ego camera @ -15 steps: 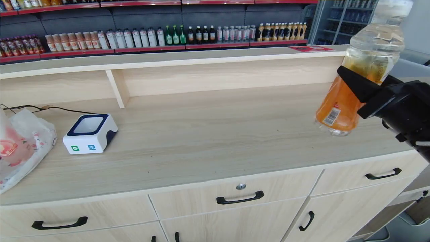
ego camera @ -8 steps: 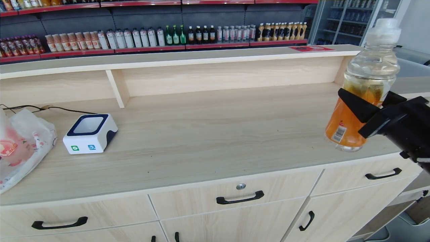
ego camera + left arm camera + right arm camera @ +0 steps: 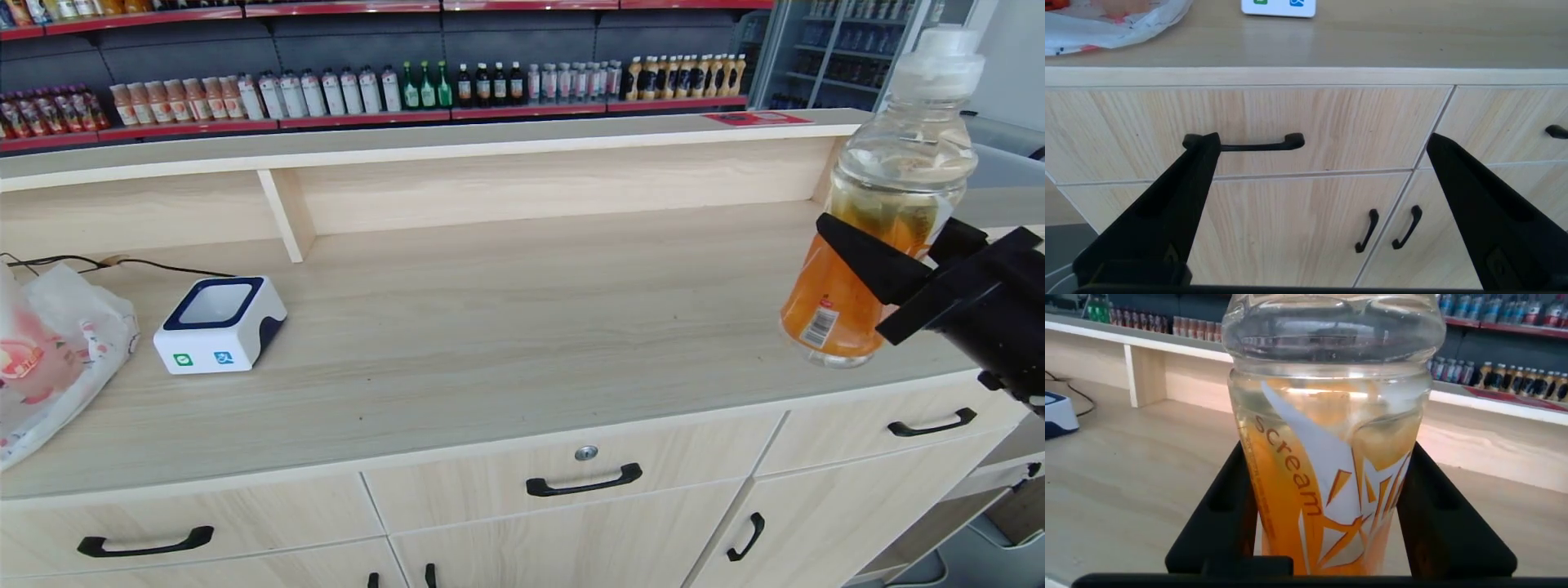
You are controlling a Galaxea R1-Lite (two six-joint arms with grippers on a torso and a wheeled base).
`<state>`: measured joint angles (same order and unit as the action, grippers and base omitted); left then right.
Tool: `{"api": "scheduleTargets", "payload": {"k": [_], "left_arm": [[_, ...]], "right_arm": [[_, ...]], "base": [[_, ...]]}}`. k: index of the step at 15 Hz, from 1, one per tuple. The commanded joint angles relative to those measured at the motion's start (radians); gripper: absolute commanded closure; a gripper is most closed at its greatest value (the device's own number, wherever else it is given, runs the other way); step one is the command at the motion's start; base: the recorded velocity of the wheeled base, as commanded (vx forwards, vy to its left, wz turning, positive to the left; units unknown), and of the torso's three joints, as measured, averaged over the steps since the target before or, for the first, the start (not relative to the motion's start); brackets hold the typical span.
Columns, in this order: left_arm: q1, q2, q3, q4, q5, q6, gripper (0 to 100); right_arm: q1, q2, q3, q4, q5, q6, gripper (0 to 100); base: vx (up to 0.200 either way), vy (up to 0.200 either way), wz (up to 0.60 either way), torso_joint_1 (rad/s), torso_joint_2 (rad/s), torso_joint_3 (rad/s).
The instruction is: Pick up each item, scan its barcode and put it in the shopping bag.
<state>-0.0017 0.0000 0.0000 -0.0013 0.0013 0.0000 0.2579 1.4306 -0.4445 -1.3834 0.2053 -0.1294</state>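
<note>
Bottle (image 3: 904,163) in right gripper (image 3: 888,237) now lower and more upright than a second ago

You are seeing the right gripper (image 3: 886,237) showing matte black, flat wedge-shaped fingers (image 3: 867,260); the left gripper (image 3: 1320,144) is looking equally black, long and tapering.

R hand (image 3: 890,241) tight, L hand (image 3: 1319,143) prob. open

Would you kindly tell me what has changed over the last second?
The right gripper, still shut on the orange drink bottle, lowered it toward the right end of the counter and tipped it more upright. The scanner and shopping bag stayed put.
</note>
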Motion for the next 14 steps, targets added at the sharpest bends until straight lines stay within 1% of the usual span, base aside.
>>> {"api": "scheduleTargets", "payload": {"k": [1, 2, 4, 7, 9, 10, 12, 13, 14], "left_arm": [[0.0, 0.0, 0.0, 0.0, 0.0, 0.0, 0], [0.0, 0.0, 0.0, 0.001, 0.0, 0.0, 0], [0.0, 0.0, 0.0, 0.001, 0.0, 0.002, 0], [0.0, 0.0, 0.0, 0.001, 0.0, 0.0, 0], [0.0, 0.0, 0.0, 0.001, 0.0, -0.003, 0], [0.0, 0.0, 0.0, 0.0, 0.0, -0.002, 0], [0.0, 0.0, 0.0, 0.0, 0.002, -0.009, 0], [0.0, 0.002, 0.0, -0.002, 0.003, -0.02, 0], [0.002, 0.002, 0.0, -0.003, 0.003, -0.029, 0]], "right_arm": [[0.001, 0.036, -0.005, -0.017, 0.0, -0.003, 100], [-0.003, 0.048, -0.008, -0.042, -0.007, -0.004, 100], [-0.031, 0.073, 0.013, -0.08, -0.076, 0.008, 100], [-0.058, 0.116, 0.001, -0.089, -0.084, 0.03, 100], [-0.071, 0.142, -0.057, -0.082, -0.086, 0.03, 100], [-0.083, 0.14, -0.06, -0.075, -0.086, 0.031, 100], [-0.092, 0.139, -0.077, -0.054, -0.076, 0.056, 100], [-0.088, 0.148, -0.077, -0.069, -0.052, 0.07, 100], [-0.074, 0.145, -0.068, -0.115, -0.003, 0.068, 100]], "base": [[0.0, 0.0, 0.0, 0.0, 0.0, 0.0], [0.0, 0.0, 0.0, 0.0, 0.0, 0.0], [0.0, 0.0, 0.0, 0.0, 0.0, 0.0], [0.0, 0.0, 0.0, 0.0, 0.0, 0.0], [0.0, 0.0, 0.0, 0.0, 0.0, 0.0], [0.0, 0.0, 0.0, 0.0, 0.0, 0.0], [0.0, 0.2, 0.0, 0.002, 0.0, 0.002], [0.0, 0.2, 0.0, 0.002, 0.0, 0.002], [0.0, 0.2, 0.0, -0.002, -0.01, -0.002]]}}
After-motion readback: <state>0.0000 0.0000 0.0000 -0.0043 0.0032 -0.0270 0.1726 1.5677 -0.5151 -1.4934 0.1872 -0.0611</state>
